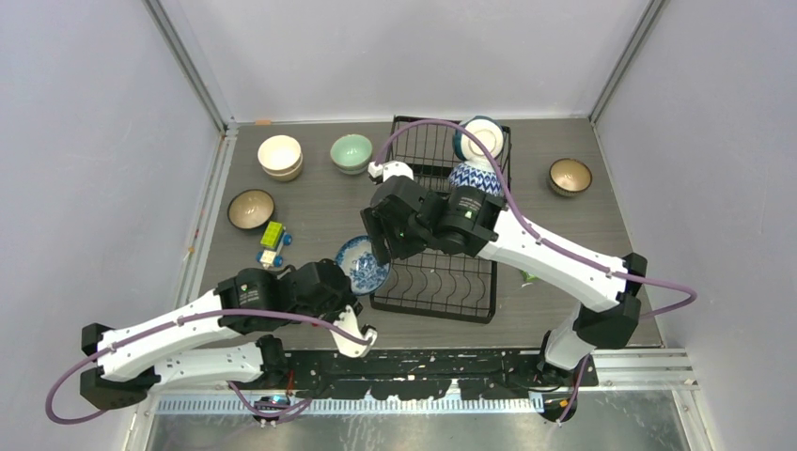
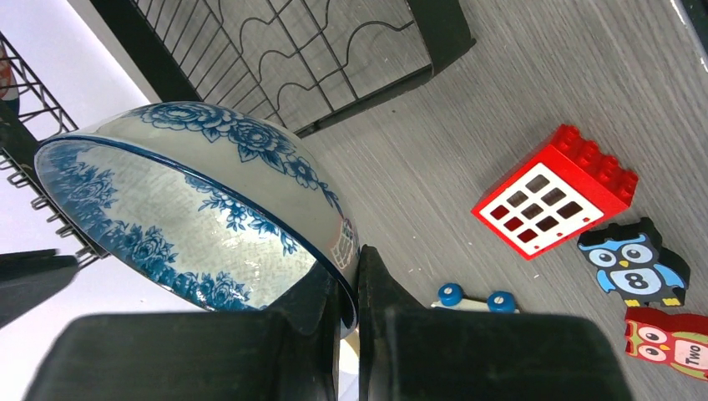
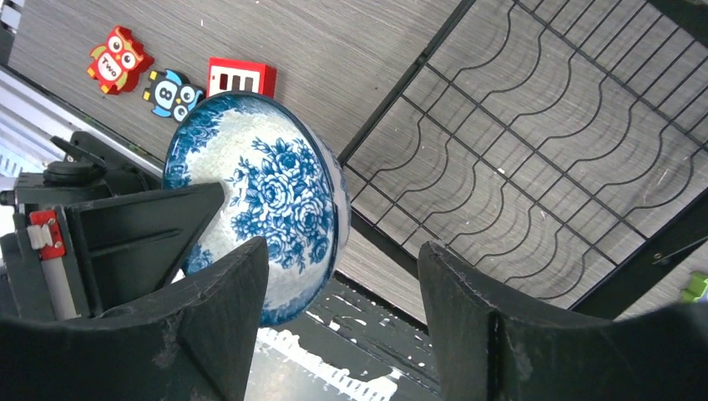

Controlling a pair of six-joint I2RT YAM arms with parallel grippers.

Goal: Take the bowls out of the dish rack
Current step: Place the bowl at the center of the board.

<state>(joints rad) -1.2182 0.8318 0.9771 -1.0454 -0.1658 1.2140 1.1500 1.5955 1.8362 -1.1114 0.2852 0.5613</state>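
My left gripper [image 2: 357, 267] is shut on the rim of a blue-and-white floral bowl [image 2: 209, 209], one finger inside and one outside. It holds that bowl [image 1: 362, 266] tilted above the table by the left edge of the black wire dish rack [image 1: 442, 282]. My right gripper [image 3: 342, 251] stands open just above; the bowl [image 3: 267, 200] sits partly behind its left finger, with no contact visible. On the rack's raised far end sit a teal-and-white bowl [image 1: 481, 139] and a blue patterned bowl [image 1: 473, 177].
On the table stand a cream bowl [image 1: 280, 155], a pale green bowl [image 1: 351, 152], a brown bowl [image 1: 251, 209] and another brown bowl [image 1: 570, 176] at right. Toy blocks [image 1: 273, 235] lie left of the rack: a red block [image 2: 555, 192] and owl pieces [image 2: 634, 267].
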